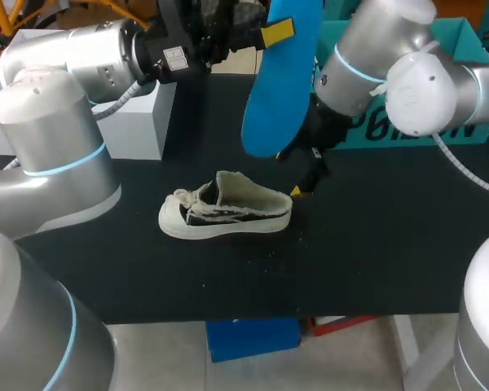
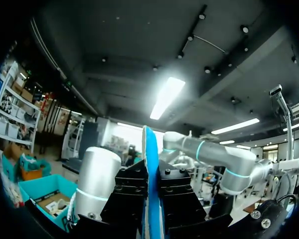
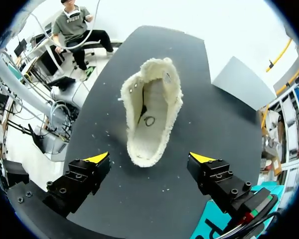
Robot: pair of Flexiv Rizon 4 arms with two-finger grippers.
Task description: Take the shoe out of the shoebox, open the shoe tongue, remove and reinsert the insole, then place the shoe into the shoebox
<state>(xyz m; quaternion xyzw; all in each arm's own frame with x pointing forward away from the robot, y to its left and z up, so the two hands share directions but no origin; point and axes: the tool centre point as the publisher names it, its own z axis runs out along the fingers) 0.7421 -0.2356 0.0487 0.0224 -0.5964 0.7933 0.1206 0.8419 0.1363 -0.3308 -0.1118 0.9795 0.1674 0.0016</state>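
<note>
the left pincer (image 1: pixel 270 34) is closed on the blue insole (image 1: pixel 281 77), clamping it edge-on between both fingers near one end. most of its length hangs free below the grip, high above the table (image 1: pixel 375 252). the right pincer (image 3: pixel 152 158) is wide open, with one yellow tip out to each side of the heel of the shoe (image 3: pixel 150 107), touching neither side. the shoe stands upright on its sole just ahead of those fingers, its mouth gaping towards them. the teal shoebox (image 1: pixel 460 32) sits behind the right arm, well apart from the shoe.

the step in hand looks like putting the insole back. the main risk is that long unsupported length: held only at one end, it is likely to flex or swing. its free tip could catch the fuzzy collar instead of sliding into the opening, then fold over or tip the light shoe. if the right pincer does not brace the heel first, the shoe will probably skid on the table under the push. closing too low or off-centre could pinch the collar and narrow the mouth. the two arms are close together above the shoe, so the insole may brush the right arm on its way down. such a thin edge grip might also let the insole slip.
</note>
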